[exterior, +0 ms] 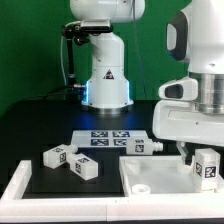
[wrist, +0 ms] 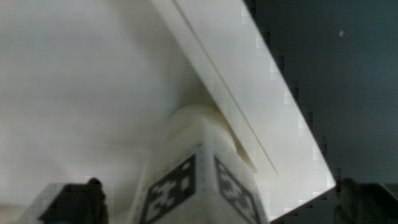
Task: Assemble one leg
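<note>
A white square leg [wrist: 196, 170] with black marker tags stands between my fingers in the wrist view. It rests against the white tabletop [wrist: 89, 90] near that panel's edge. My gripper [wrist: 217, 205] is open, and both dark fingertips [wrist: 75, 205] stand a little apart from the leg's sides. In the exterior view the leg [exterior: 207, 166] stands upright at the right end of the tabletop [exterior: 150, 178], with my gripper [exterior: 203, 158] reaching down around it. I cannot tell whether the leg's foot sits in a hole.
Three more white legs lie on the black table: two at the exterior view's left [exterior: 57, 156] [exterior: 84, 168] and one [exterior: 140, 146] by the marker board [exterior: 108, 138]. The arm's base [exterior: 105, 80] stands behind. A white rail [exterior: 18, 185] borders the left.
</note>
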Robot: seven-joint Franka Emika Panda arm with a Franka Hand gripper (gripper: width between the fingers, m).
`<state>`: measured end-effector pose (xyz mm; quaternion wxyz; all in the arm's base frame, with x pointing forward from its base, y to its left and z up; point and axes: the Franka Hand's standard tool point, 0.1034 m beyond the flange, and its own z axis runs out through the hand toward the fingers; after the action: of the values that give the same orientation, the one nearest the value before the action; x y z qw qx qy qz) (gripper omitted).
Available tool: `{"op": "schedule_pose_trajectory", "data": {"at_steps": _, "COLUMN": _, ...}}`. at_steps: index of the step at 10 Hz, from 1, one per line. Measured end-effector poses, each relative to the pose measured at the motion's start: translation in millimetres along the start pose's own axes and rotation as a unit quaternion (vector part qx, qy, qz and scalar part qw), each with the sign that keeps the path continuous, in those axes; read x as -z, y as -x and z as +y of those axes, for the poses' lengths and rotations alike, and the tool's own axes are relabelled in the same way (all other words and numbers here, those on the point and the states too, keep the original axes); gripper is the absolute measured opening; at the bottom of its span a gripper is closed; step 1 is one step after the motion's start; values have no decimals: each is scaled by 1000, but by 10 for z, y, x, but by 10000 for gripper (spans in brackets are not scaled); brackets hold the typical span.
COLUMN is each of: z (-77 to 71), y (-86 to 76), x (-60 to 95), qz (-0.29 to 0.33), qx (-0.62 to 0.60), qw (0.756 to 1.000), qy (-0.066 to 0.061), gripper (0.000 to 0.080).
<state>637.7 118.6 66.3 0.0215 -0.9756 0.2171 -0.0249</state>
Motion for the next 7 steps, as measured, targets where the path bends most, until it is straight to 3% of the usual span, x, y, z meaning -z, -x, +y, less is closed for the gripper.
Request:
{"op": "schedule_pose_trajectory", "data": {"at_steps": 1, "z": 10, "y": -11, "x": 5, "qz": 2, "qx": 40, "qw": 999, "qy": 4, "gripper": 649}}
{"op": "schedule_pose_trajectory", "data": {"at_steps": 3, "z": -10, "y": -60, "x": 50, "qz": 16, "qx": 242, "qw": 970, "qy": 30, "gripper": 649}}
{"op": "schedule_pose_trajectory", "data": {"at_steps": 5, "z": 0, "y": -60, "x": 40, "qz": 16, "qx": 198, "qw": 980, "qy": 27, "gripper": 649}}
{"op": "schedule_pose_trajectory", "data": {"at_steps": 6, "z": -1, "y": -59, "x": 40, "qz": 16, "qx": 197, "qw": 980, "qy": 27, "gripper": 562}}
{"op": "schedule_pose_trajectory", "data": {"at_steps": 7, "z": -4, "y": -57, "x": 39, "qz": 17, "qx": 159, "qw": 987, "qy": 26, "gripper": 425}}
